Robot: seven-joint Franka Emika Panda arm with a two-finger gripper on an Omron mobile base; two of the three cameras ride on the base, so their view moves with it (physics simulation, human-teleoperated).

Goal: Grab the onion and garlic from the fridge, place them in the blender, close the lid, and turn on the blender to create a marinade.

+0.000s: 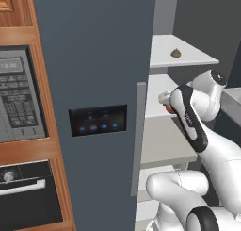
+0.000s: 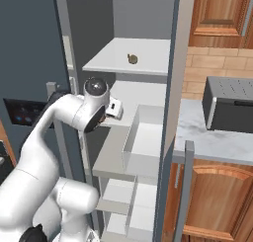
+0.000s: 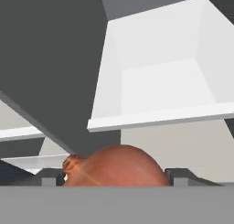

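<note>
I see the fridge (image 1: 94, 60) door as a flat, matt slate-grey panel, smooth like painted metal, with a glossy black touch panel (image 1: 98, 119) set into it. Its shelves (image 2: 143, 53) look like smooth pale grey plastic with no shine. In my hand view the onion (image 3: 116, 167) has a smooth, slightly glossy reddish-orange skin with fine pale streaks. To the left, the microwave (image 1: 19, 95) has a dull grey face framed in warm, grained wood. On the right, the cabinet doors (image 2: 217, 14) show the same varnished wood, and the surface (image 2: 197, 137) there looks like pale, faintly veined stone.
</note>
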